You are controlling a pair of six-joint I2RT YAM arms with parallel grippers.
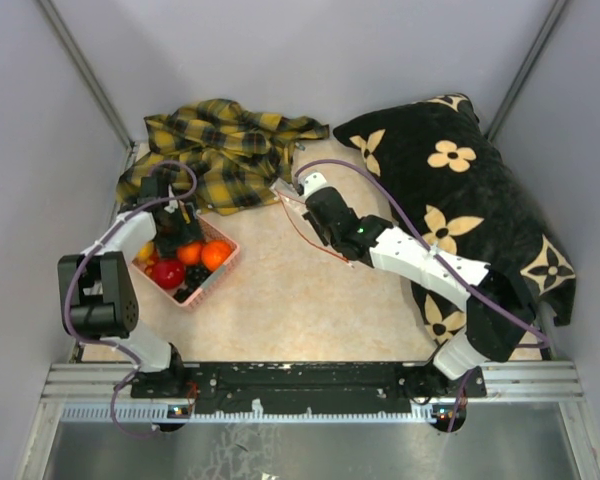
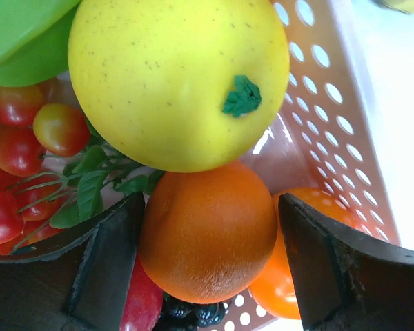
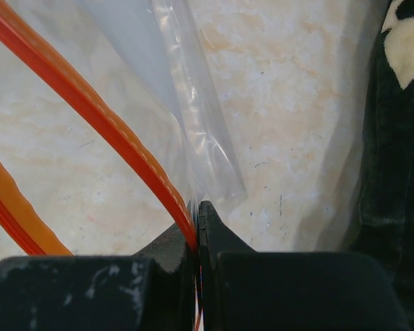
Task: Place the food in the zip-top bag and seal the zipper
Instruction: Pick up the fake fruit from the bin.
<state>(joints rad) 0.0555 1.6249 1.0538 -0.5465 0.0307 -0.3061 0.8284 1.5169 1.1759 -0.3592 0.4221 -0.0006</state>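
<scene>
Closest to me, a ribbed aluminium rail (image 1: 310, 385) runs along the table's front edge with both arm bases bolted to it. Beyond it lies the beige, marble-patterned tabletop (image 1: 280, 310), with plain grey walls (image 1: 300, 60) closing it in on three sides.

On the left sits the pink perforated plastic basket (image 1: 223, 272), holding the toy food. The left gripper (image 2: 212, 227) reaches down into it, its fingers spread either side of a round orange ball (image 2: 200, 262) without clamping it. A gap shows at one finger. Just behind that ball lies a large yellow lemon (image 2: 179, 76). A second orange ball (image 2: 279, 283) is beside it, against the basket wall. Small red cherry tomatoes (image 2: 14, 145) and a green leafy sprig (image 2: 90, 186) sit off to one side. Dark grapes (image 2: 193, 314) lie underneath, and the red apple (image 1: 167, 272) shows from above.

The clear floppy zip-top bag (image 3: 193, 117) is out on the middle of the table, well apart from the basket. The right gripper (image 3: 199, 224) has its fingers pressed tight together, pinching the bag at its thin red zipper strip (image 3: 90, 103). The two runs of the strip stand apart.

At the back, a crumpled yellow-and-black plaid cloth (image 1: 225, 150) lies on the left. A black plush cushion with cream flowers (image 1: 460, 200) fills the right corner.
</scene>
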